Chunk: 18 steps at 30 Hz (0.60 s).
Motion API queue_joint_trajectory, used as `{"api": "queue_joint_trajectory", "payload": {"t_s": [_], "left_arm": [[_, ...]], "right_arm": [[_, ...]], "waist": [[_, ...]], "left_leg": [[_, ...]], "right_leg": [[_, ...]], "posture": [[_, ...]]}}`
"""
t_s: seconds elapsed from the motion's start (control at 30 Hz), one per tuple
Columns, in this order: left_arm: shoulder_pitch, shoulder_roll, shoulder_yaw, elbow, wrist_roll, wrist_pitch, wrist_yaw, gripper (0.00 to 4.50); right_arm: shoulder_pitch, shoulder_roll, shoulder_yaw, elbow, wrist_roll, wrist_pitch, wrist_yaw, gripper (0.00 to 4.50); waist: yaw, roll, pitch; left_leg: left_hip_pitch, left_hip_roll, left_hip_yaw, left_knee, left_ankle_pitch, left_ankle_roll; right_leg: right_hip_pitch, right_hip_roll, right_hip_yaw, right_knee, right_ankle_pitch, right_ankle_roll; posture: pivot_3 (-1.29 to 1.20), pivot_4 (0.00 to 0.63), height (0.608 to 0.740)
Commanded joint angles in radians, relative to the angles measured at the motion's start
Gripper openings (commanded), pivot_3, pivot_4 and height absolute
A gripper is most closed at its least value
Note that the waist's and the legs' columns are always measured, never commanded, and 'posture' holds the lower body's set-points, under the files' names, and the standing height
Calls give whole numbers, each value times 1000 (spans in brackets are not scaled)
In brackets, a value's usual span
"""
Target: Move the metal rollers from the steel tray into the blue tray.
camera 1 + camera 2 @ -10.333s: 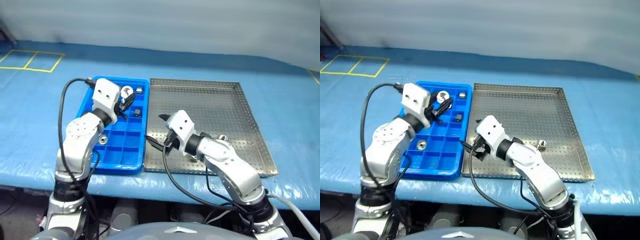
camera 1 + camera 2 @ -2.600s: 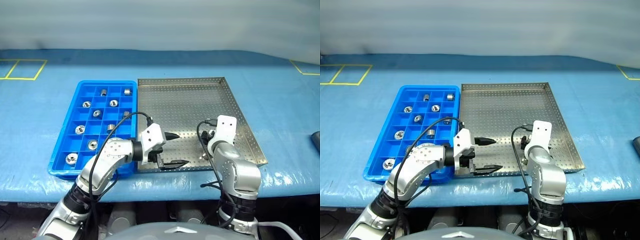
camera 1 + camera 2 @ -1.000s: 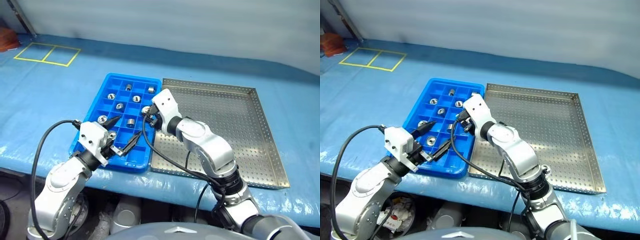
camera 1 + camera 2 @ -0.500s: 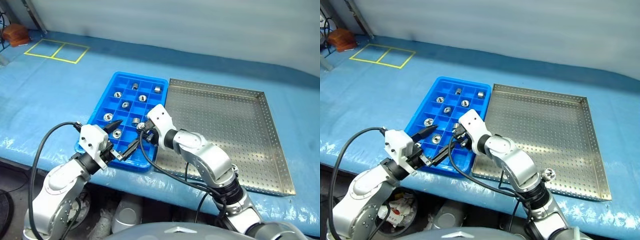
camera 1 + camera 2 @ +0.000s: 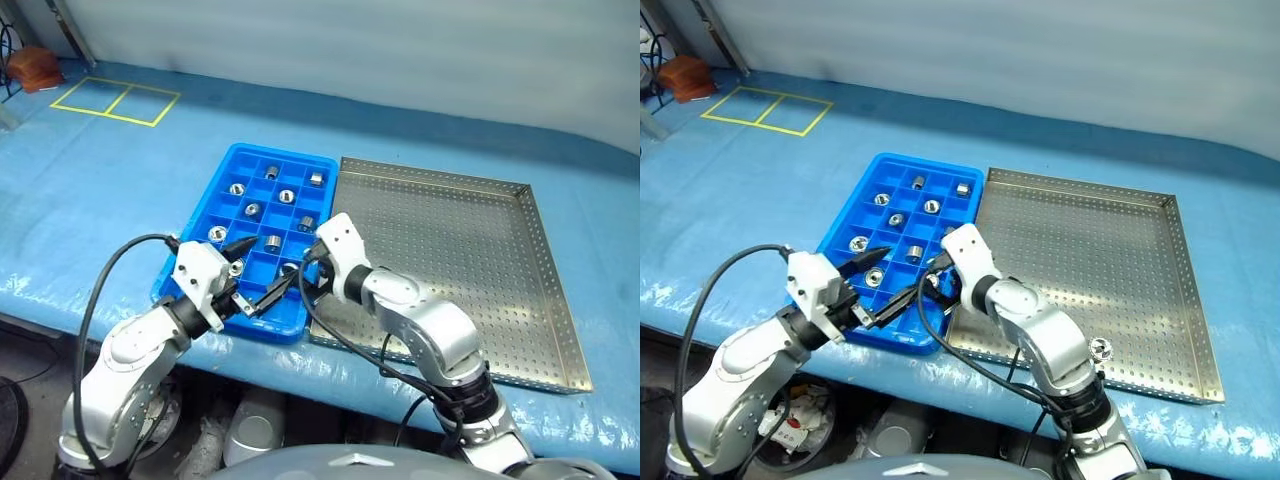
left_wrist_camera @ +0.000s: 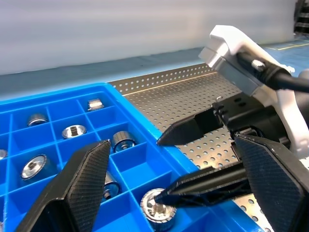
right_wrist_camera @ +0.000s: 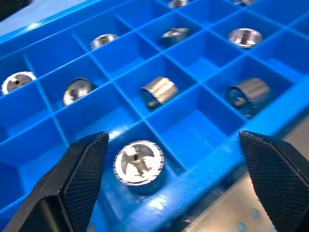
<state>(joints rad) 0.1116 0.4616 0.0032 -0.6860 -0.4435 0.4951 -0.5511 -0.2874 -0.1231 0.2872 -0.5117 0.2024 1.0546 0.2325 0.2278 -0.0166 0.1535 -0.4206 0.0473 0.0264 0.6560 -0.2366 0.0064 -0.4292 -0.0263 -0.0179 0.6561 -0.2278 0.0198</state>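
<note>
The blue tray (image 5: 218, 207) lay beside the steel tray (image 5: 520, 330), near the worktop's front edge. Shiny metal rollers (image 5: 252, 209) sat singly in its square compartments; the steel tray's perforated floor held one more.

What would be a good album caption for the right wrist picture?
Open right gripper poised over a metal roller lying in a compartment of the blue tray, other rollers in cells beyond.

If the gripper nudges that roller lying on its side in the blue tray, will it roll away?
The side-lying roller would probably roll, being round and polished. It likely stops quickly against the walls of its blue tray compartment. Solid metal, so probably heavy for its size and slippery.
</note>
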Motion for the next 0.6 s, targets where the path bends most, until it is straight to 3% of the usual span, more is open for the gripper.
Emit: {"api": "queue_joint_trajectory", "payload": {"t_s": [0.03, 0.3, 0.6], "left_arm": [[-45, 6, -31, 19, -14, -2, -30, 4500], [-175, -4, -156, 143, 2, -17, -122, 4500], [-275, -20, -254, 243, 18, -37, -203, 4500]], "right_arm": [[27, -15, -93, -128, -4, 33, -42, 4427], [166, -67, -276, -349, -18, 198, -122, 4427], [261, 24, -357, -421, -51, 351, -209, 4427]], "waist": [[-19, 0, 0], [-126, 0, 0], [-227, 1, 0]], "left_leg": [[-1, 0, 0, 0, 0, 0], [-2, -1, -1, 0, 0, 0], [4, 0, -2, 0, 0, 0]], "right_leg": [[0, 0, 0, 0, 0, 0], [0, 0, 0, -2, 1, 1], [1, 1, 5, 4, 0, 1]], "posture": [[262, 150, 740], [71, 150, 740], [-14, 150, 740]]}}
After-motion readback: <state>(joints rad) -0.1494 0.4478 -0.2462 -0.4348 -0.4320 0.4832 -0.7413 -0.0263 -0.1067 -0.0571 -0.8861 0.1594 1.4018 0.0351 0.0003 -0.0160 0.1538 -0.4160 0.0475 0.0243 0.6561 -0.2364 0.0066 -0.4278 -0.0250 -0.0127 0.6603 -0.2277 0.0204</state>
